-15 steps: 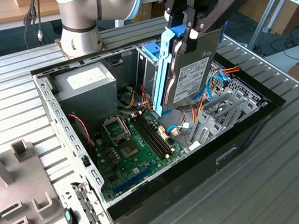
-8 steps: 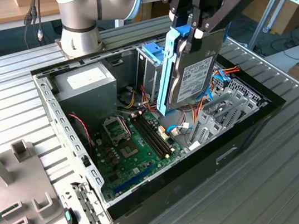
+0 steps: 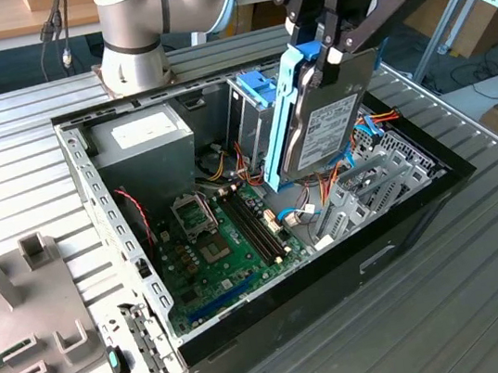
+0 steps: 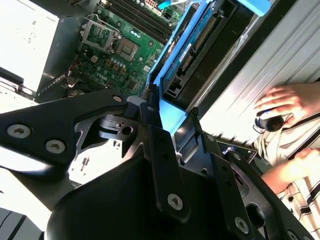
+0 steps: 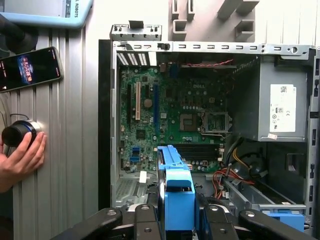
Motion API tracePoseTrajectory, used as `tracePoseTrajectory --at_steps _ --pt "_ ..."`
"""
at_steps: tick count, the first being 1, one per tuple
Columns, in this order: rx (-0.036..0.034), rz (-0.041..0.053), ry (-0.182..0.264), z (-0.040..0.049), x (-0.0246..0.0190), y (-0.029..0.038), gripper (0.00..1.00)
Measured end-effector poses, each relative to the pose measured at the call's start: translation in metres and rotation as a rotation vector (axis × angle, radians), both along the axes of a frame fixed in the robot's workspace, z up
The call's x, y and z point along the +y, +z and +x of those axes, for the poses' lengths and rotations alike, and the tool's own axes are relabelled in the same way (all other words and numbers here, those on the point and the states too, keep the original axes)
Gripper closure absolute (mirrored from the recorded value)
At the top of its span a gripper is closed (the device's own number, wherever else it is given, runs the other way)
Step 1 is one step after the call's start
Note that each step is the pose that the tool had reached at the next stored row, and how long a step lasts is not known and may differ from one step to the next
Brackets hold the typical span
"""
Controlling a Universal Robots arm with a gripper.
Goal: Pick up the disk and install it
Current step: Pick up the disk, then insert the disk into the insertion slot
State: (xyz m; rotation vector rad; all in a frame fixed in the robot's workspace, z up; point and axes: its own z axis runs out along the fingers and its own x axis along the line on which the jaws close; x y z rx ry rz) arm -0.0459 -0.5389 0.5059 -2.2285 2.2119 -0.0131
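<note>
On the exterior view's left, in the open grey computer case's [image 3: 92,201] far corner, sits the grey power supply box [image 3: 143,137], its white label's print unreadable. Rightward, your black gripper [image 3: 323,52] is clamped on the silver-grey hard disk with blue rails [image 3: 327,132]. The disk hangs below it with its long axis steeply down over the case's interior.

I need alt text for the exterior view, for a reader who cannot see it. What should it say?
A black robot gripper holds the disk, with blue rails, on edge and tilted above an open computer case lying on a ribbed metal table. Inside the case are a green motherboard and a grey power supply.
</note>
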Motion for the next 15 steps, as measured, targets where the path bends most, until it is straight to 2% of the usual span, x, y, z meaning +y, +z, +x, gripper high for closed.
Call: tracePoseTrajectory --at_steps 4,6,7,8,10,12,14,15 --pt "0.0000 -0.0019 0.000 0.0049 -0.0009 0.0000 0.64" --pt "0.0000 -0.0022 0.000 0.0063 -0.0060 0.0000 0.64" --pt "0.0000 -0.0021 0.000 0.0068 -0.0116 0.0000 0.64" --pt "0.0000 -0.0021 0.000 0.0067 -0.0126 0.0000 0.64" --pt "0.0000 -0.0024 0.000 0.0147 -0.0126 -0.0001 0.64" --pt "-0.0001 -0.0027 0.000 0.0276 -0.0127 -0.0004 0.64" --pt "-0.0001 -0.0027 0.000 0.0440 -0.0127 -0.0006 0.64" --pt "-0.0001 -0.0028 0.000 0.0560 -0.0126 -0.0006 0.64"
